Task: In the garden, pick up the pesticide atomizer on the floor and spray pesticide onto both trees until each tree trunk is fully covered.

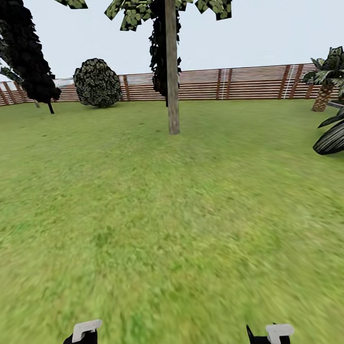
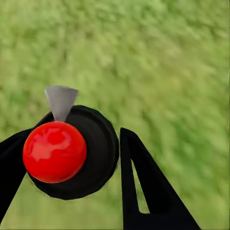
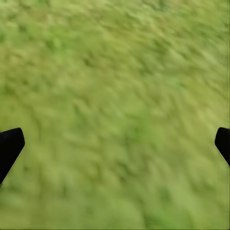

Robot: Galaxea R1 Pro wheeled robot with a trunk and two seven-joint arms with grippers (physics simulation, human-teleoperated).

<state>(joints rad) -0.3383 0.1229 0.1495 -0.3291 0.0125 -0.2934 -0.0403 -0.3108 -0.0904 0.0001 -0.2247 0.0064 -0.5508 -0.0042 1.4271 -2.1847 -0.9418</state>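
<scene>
lawn (image 1: 174, 217) open ahead | tree trunk (image 1: 172, 81) upright, straight ahead, well apart, midway between arms | left gripper (image 2: 72, 158) clamped on pesticide atomizer (image 2: 55, 152) (grey nozzle faces away from the wrist) | right gripper (image 3: 115, 143) jaws apart, empty

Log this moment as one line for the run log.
left gripper: holding sprayer | right gripper: open, empty | ahead: tree trunk | ground: lawn

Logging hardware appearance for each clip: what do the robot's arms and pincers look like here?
In the head view the left pincer and right pincer show as black bodies, each topped by a small white block. In the wrist views the fingers are flat, matte black, tapering wedges with a triangular cut-out; the right one's fingers show as black tips. No cables or markings are visible.
</scene>
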